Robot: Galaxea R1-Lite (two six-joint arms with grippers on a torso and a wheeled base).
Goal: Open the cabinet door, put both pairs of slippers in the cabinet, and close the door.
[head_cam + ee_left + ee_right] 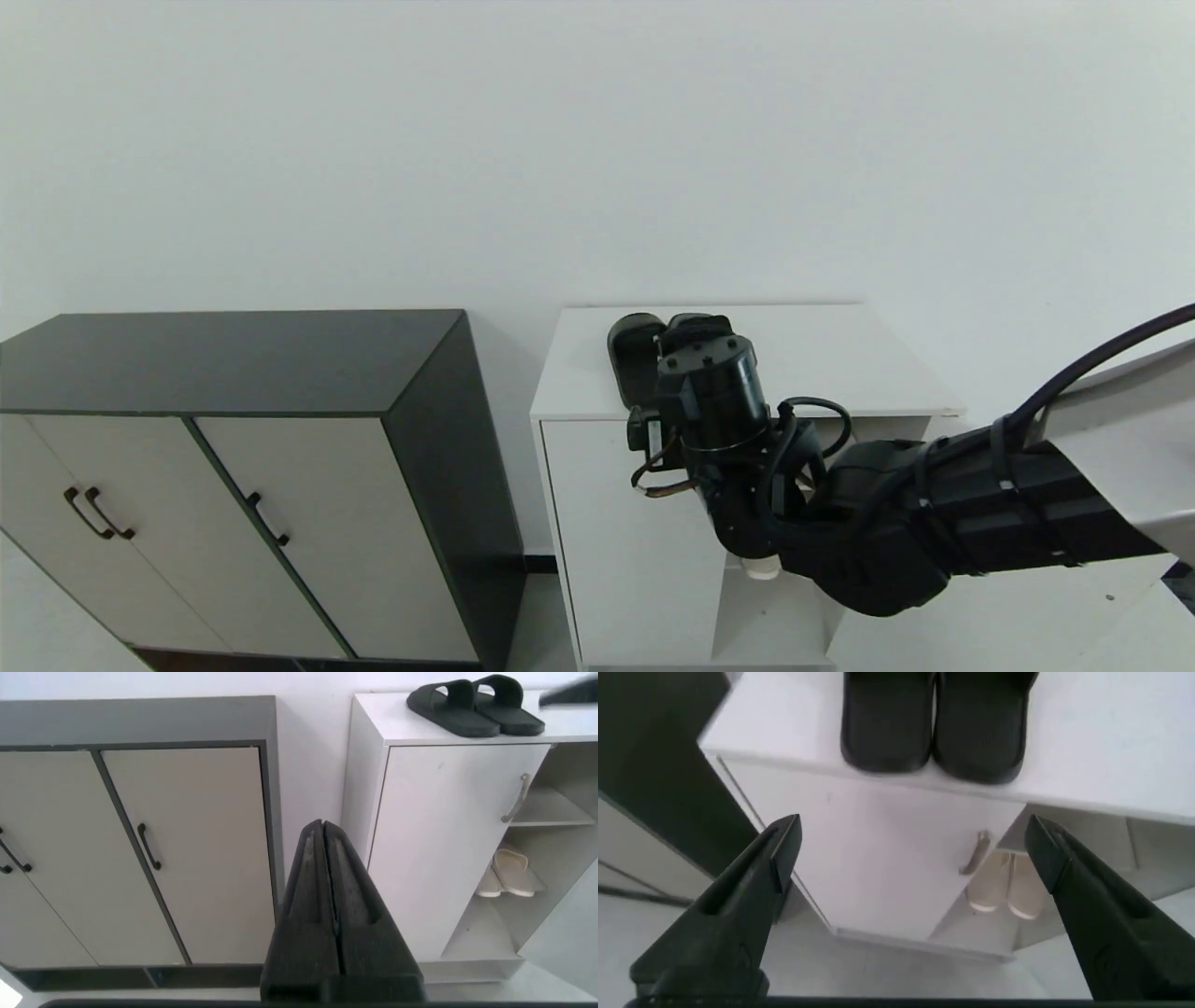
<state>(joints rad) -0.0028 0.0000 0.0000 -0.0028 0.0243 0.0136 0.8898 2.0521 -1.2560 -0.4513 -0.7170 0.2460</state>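
Black cabled arm (white shell)

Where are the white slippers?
In the left wrist view, the white slippers sit on a low shelf inside the open cabinet on the robot's right, beneath the black slippers on its top.

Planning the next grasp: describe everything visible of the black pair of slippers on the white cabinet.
The black slippers are two matte, rubbery-looking slides, each with one broad strap over the foot. They lie soles down, side by side and touching, on top of the white cabinet, their ends near its front edge, toward its left side. Only the cabinet top touches them; the right end effector hangs open in front, apart from them.
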